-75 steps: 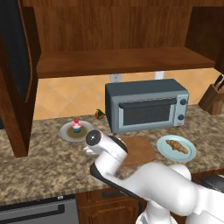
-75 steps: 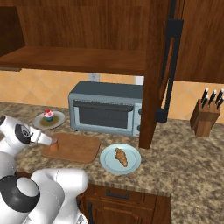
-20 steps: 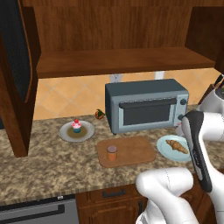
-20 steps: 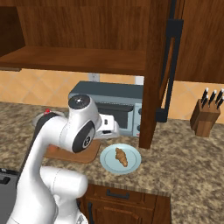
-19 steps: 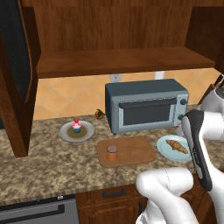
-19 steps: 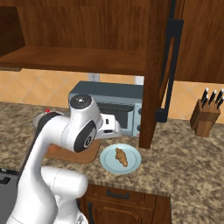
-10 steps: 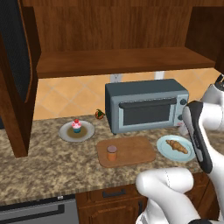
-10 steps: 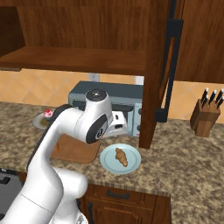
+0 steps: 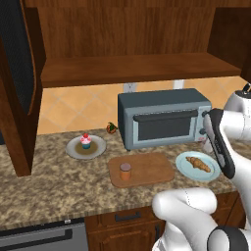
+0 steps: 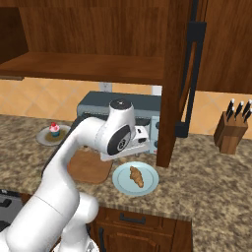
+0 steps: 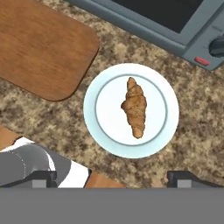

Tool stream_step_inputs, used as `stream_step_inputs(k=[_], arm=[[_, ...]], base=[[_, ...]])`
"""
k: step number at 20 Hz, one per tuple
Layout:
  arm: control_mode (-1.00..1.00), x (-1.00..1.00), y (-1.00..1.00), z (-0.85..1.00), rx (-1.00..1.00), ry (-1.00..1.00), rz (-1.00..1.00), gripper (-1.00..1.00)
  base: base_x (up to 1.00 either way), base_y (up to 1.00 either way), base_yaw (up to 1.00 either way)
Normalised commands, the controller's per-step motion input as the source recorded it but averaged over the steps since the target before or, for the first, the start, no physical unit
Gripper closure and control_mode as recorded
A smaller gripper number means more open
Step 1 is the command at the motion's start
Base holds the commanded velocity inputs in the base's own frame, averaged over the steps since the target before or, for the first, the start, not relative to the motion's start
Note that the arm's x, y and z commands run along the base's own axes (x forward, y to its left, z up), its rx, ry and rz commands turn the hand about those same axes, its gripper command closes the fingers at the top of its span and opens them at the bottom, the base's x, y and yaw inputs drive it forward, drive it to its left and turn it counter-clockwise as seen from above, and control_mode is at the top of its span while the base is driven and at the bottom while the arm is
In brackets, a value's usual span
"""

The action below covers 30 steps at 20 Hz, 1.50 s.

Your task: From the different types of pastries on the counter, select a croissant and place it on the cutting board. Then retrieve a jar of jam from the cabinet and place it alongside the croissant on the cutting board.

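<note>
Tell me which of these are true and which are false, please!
1. The croissant lies on a light blue plate. True.
2. The jar of jam stands on the cutting board. True.
3. The cupcake sits on the cutting board. False: it sits on its own grey plate, left of the board.
4. The hand is squeezing the croissant. False: it is open, up above the croissant.
5. The toaster oven door is open. False: it is shut.
</note>
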Motion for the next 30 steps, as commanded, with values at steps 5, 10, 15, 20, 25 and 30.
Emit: stream_step_inputs(k=[5, 10, 15, 20, 25, 30], arm=[[-1.0, 0.05, -0.03, -0.42, -0.06, -0.12, 0.05, -1.0], [-1.0, 0.15, 0.0, -0.47, 0.0, 0.0, 0.06, -1.0], [-1.0, 0.29, 0.0, -0.47, 0.0, 0.0, 0.08, -1.0], [-1.0, 0.47, -0.01, -0.38, 0.0, 0.0, 0.11, -1.0], [-1.0, 0.47, -0.06, -0.31, -0.01, 0.02, 0.09, -1.0], [-1.0, 0.33, -0.06, -0.06, -0.03, 0.11, 0.02, -1.0]], base=[[0.0, 0.0, 0.0], [0.0, 0.0, 0.0], [0.0, 0.0, 0.0], [0.0, 0.0, 0.0], [0.0, 0.0, 0.0], [0.0, 0.0, 0.0]])
